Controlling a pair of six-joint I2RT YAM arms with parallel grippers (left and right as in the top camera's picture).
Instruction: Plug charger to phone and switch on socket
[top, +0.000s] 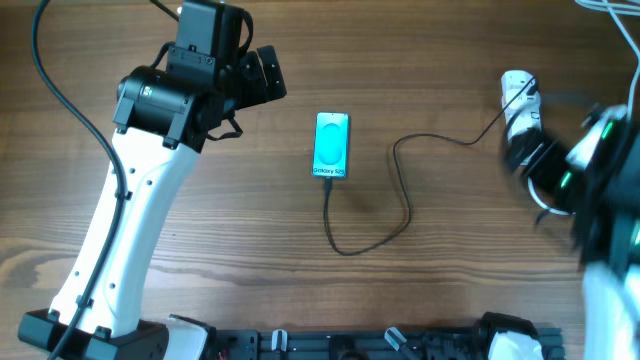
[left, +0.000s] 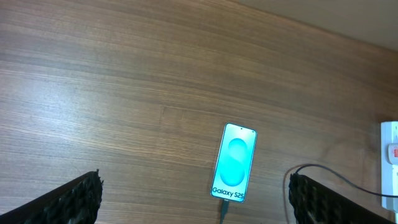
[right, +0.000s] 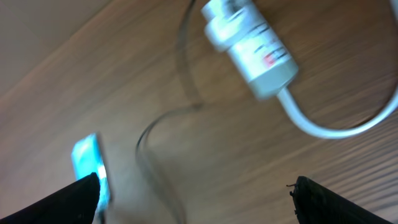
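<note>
Both the left fingers (left: 71, 199) and right fingers (right: 336, 202) gape wide, empty. Nearest, the charger (top: 409, 210) looks limp and light, looping over the bench (top: 240, 250) to the slim, skid-prone phone (top: 331, 145); I'd grip it just behind its tip. Beyond, far right, the socket (top: 518, 100) seems rigid.

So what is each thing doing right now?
Phone, lying flat, screen lit.
Charger, tip looks plugged into phone, other end at socket.
Socket, lying flat, switch unclear.
Left gripper, open, empty.
Right gripper, open, empty, blurred.
</note>
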